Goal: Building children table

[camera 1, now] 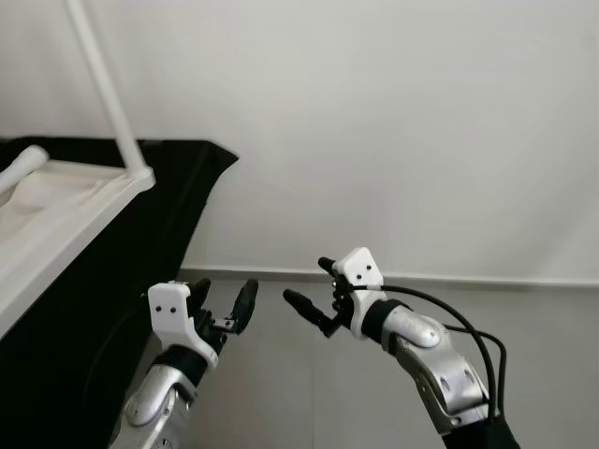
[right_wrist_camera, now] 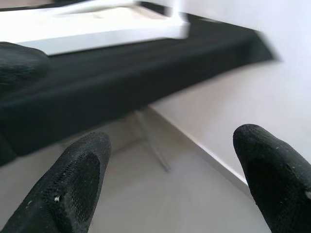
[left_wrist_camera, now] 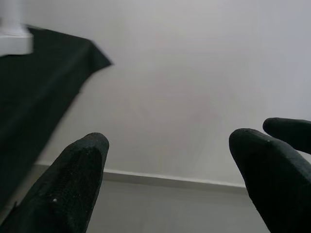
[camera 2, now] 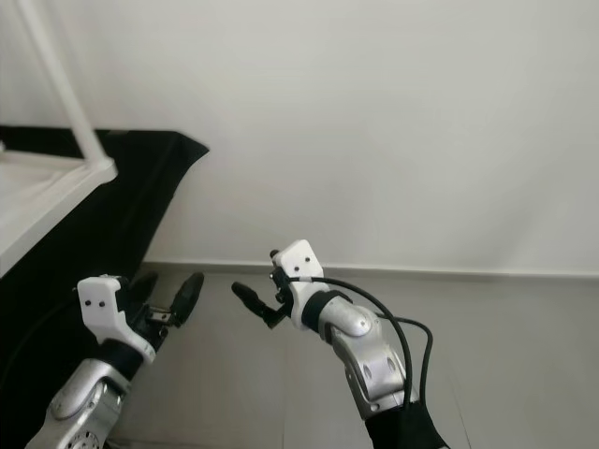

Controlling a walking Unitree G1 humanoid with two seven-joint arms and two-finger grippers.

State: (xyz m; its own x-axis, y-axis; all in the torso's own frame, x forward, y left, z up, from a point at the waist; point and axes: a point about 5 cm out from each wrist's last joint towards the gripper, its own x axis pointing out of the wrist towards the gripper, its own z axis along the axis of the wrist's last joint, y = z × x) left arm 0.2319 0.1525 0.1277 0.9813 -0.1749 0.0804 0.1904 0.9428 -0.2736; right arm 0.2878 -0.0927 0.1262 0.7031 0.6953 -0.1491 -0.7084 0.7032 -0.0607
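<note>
A white children's table top (camera 1: 65,201) lies upside down on a black-draped work table (camera 1: 140,253) at my left, with one white leg (camera 1: 105,89) standing up from its far right corner. A second white leg (camera 1: 21,168) lies at the far left edge. My left gripper (camera 1: 223,304) is raised in front of me, open and empty, just right of the black cloth. My right gripper (camera 1: 312,290) is also up and open, empty, pointing left toward the left gripper. The right wrist view looks at the white top (right_wrist_camera: 97,26) on the black cloth.
A plain white wall (camera 1: 402,131) fills the view ahead, meeting a grey floor (camera 1: 524,355) at a pale baseboard. The black cloth hangs only a short way down at my left. A thin metal table leg (right_wrist_camera: 153,145) stands under the draped table.
</note>
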